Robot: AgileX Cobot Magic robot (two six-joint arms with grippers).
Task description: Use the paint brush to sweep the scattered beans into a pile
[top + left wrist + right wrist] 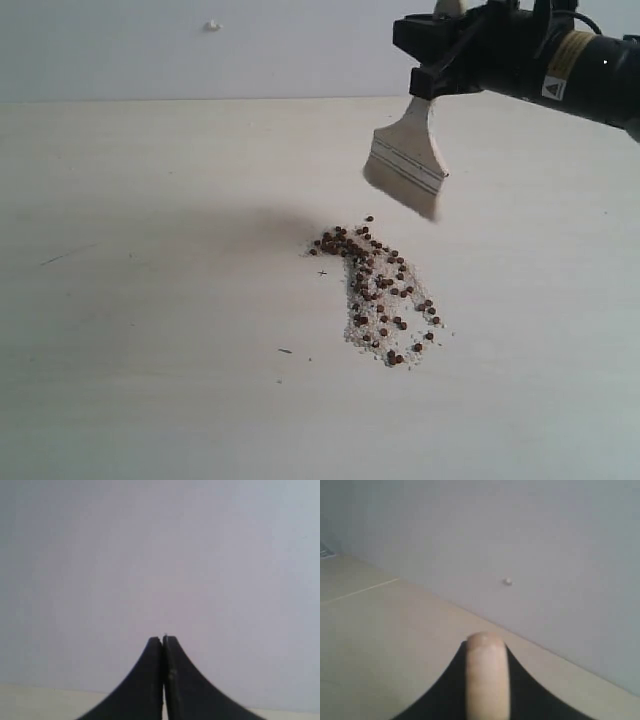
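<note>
The beans (378,295), small dark reddish-brown rounds mixed with fine white grains, lie on my pale table (150,330), a little right of centre in the exterior view. They form a loose pile, long rather than round: dense at its far end, thinner and more scattered toward the near end, with a few stray beans along its right edge.

The paint brush (408,165) hangs in the air above and beyond the pile's far end, apart from the beans. Its off-white bristles point down and tilt slightly toward the left, and they look blurred. Its silver band sits just above the bristles.

My right gripper (436,78) pinches the brush by its cream handle (487,680), which the right wrist view shows between the black jaws with its rounded end poking out.

My left gripper (163,647) has its jaws pressed together on nothing, facing a plain grey wall (160,555).
</note>
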